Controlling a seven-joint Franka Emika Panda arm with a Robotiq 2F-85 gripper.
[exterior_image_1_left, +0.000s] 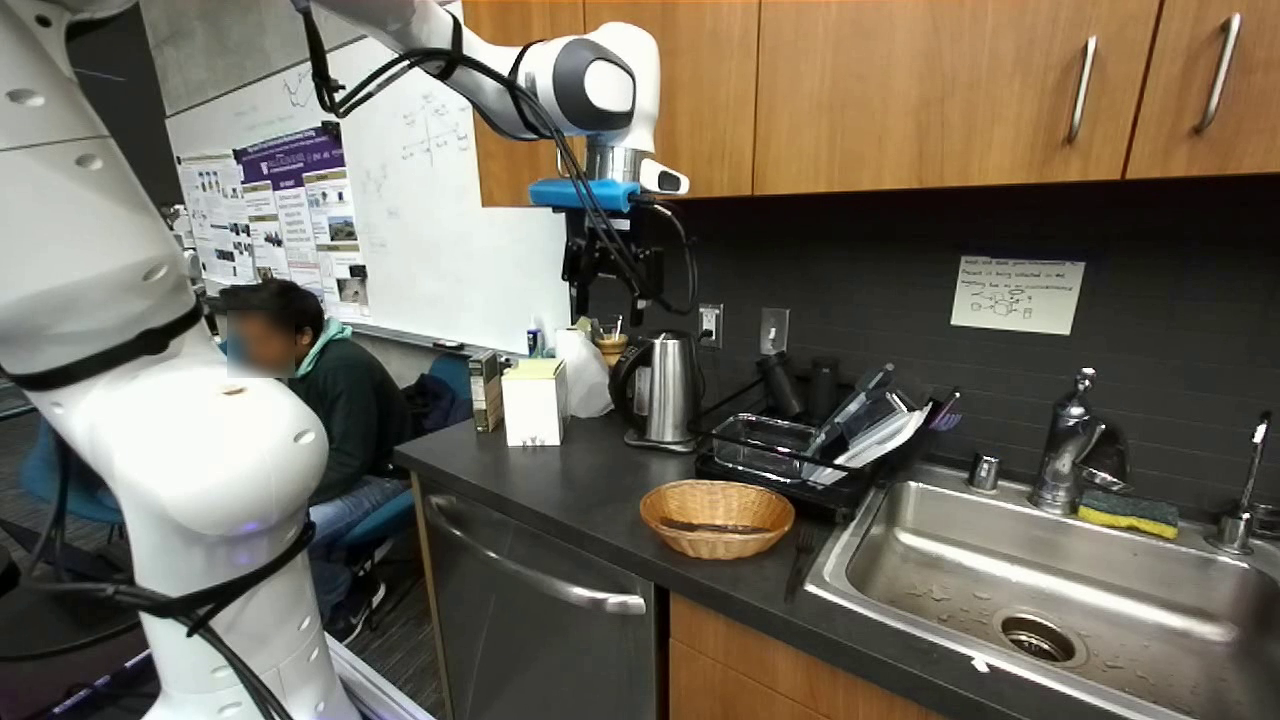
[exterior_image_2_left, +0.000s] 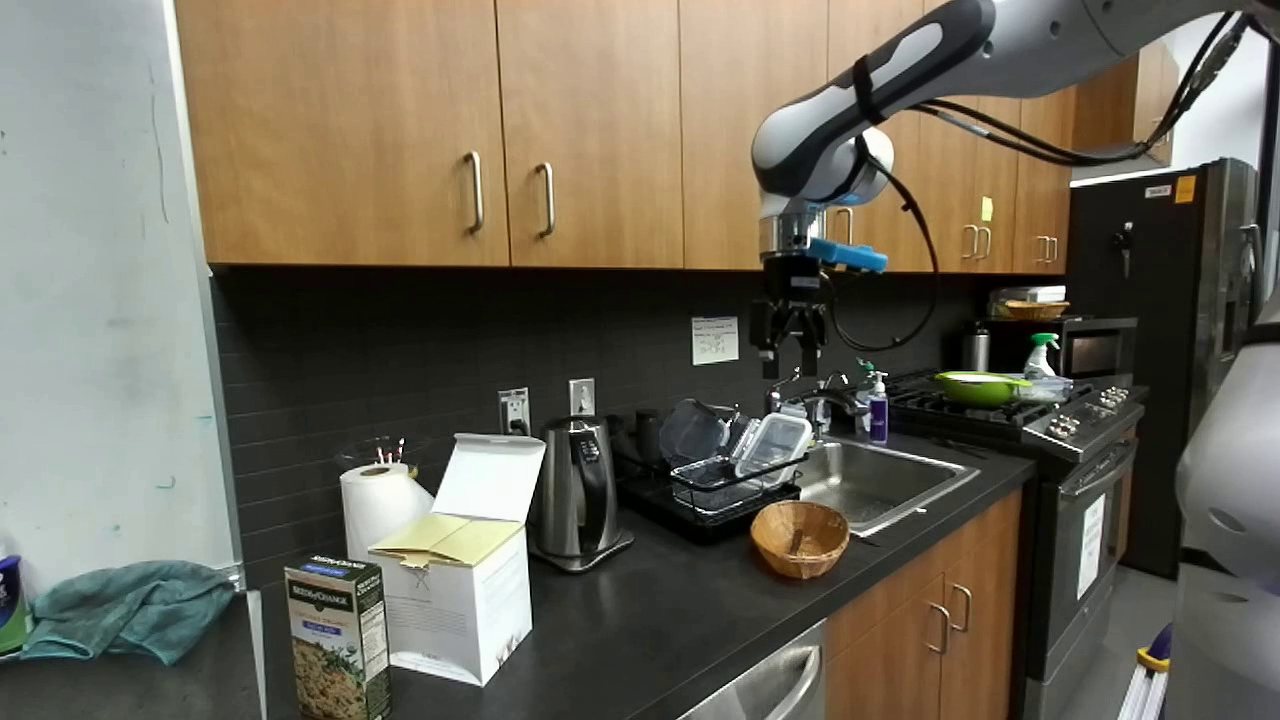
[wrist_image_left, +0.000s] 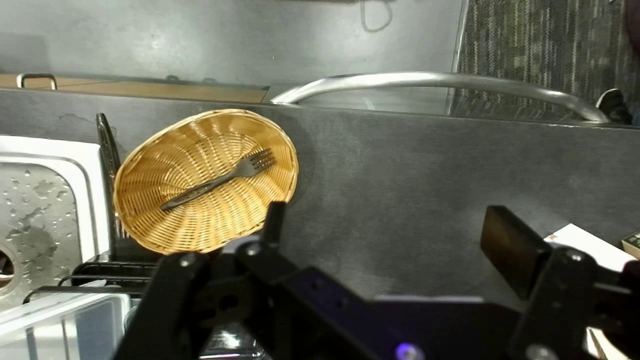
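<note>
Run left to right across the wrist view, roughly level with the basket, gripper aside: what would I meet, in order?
Sink → dark fork lying outside the basket → wicker basket with a second fork in it → white box → carton, cut off by the picture's edge.

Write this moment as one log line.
gripper: open, empty, above counter | basket: on counter, fork inside | second fork: on counter beside basket

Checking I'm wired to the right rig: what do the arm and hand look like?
The arm is white and rounded, with dark grey panels near the wrist. Black cables run along it, and black bands wrap it in places. Below a silver ring sits the black hand, with two jointed fingers and a bright blue piece at its mount.
</note>
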